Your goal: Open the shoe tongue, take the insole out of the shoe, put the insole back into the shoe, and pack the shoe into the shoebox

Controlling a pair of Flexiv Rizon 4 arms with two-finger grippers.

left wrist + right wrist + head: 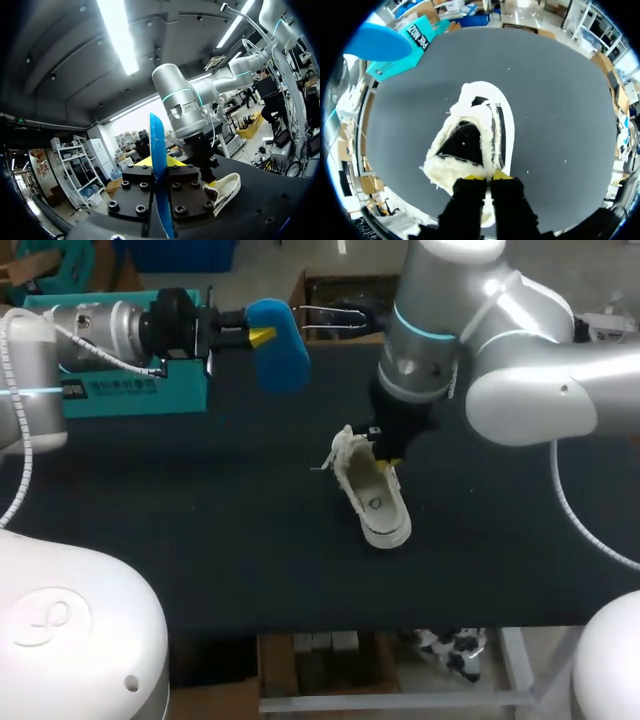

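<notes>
The white shoe, fleece-lined with a dark opening, lies on the table. Its long axis runs diagonally, the smooth rounded end toward the robot and the fleecy, laced end away. At that fleecy end the right gripper pinches the lining, fingers nearly together. Farther back and left of the shoe, the left gripper clamps the blue insole. The teal shoebox sits further left.

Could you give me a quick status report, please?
Left hand shut on insole, held above table. Right hand pinching shoe rim. Shoebox far left, partly behind left arm.
</notes>
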